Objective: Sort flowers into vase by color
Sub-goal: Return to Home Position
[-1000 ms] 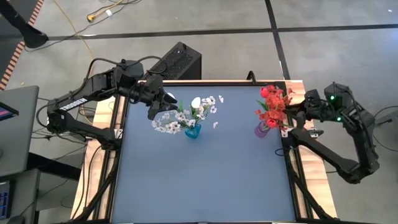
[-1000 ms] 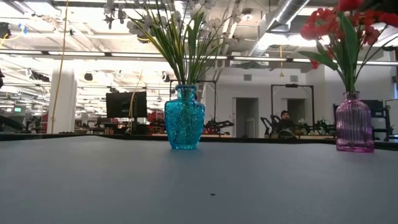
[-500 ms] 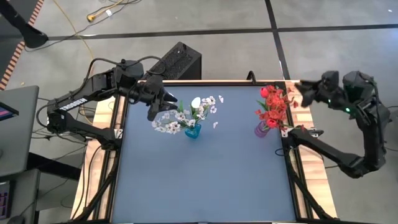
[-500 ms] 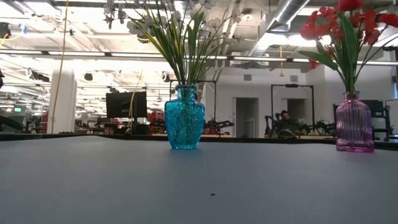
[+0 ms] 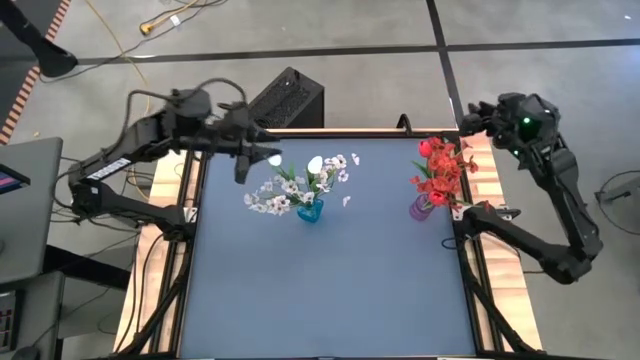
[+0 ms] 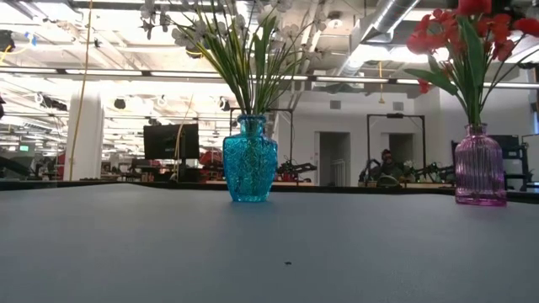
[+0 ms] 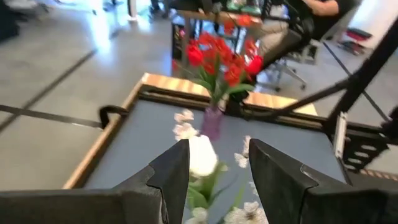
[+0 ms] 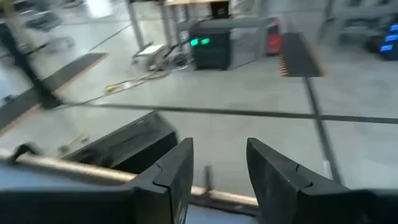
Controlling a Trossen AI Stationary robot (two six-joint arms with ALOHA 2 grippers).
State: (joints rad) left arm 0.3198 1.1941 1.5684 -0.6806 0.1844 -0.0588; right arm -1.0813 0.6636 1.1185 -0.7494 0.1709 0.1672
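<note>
Both are empty with fingers apart: the left end effector [image 7: 217,148] hovers just beside the white flowers [image 5: 300,185] standing in the blue vase [image 5: 311,211], the right end effector [image 8: 219,144] near the red flowers [image 5: 440,165] in the violet vase [image 5: 421,208]

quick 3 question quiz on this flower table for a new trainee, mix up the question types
1. True or false: the red flowers stand in the violet vase.
2. The white flowers stand in: A the blue vase; B the violet vase; C a cup.
3. Fill in: the fingers of the left gripper and the right gripper are ____.
Key: 1 true; 2 A; 3 open.
</note>
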